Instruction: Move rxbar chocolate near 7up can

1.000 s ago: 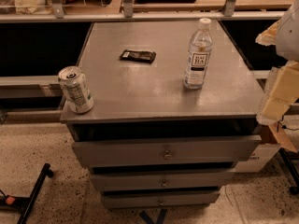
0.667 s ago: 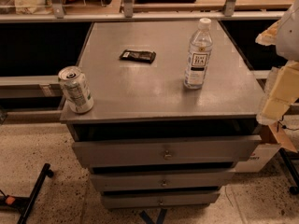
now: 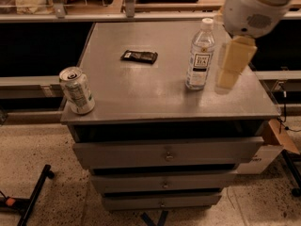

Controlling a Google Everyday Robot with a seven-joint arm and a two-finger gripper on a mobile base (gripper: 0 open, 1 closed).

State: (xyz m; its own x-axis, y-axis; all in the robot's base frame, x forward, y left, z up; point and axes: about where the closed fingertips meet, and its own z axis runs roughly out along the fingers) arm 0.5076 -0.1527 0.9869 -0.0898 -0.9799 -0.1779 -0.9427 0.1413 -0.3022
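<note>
The rxbar chocolate (image 3: 139, 56), a flat dark wrapper, lies on the grey cabinet top (image 3: 155, 95) at the back, left of centre. The 7up can (image 3: 76, 90) stands upright at the front left corner of the top, right at its edge. My gripper (image 3: 227, 74) hangs from the white arm (image 3: 251, 6) over the right side of the top, just right of the water bottle. It is far to the right of the bar and holds nothing that I can see.
A clear water bottle (image 3: 200, 54) stands right of centre, between the gripper and the bar. The cabinet has three drawers (image 3: 167, 153). A shelf rail (image 3: 141, 15) runs behind it. A cardboard box (image 3: 277, 140) sits on the floor at the right, and a black stand leg (image 3: 33, 197) at the left.
The arm has swung in from the right edge and the gripper now hangs over the right side of the cabinet top. Bar, can and bottle have not moved.
</note>
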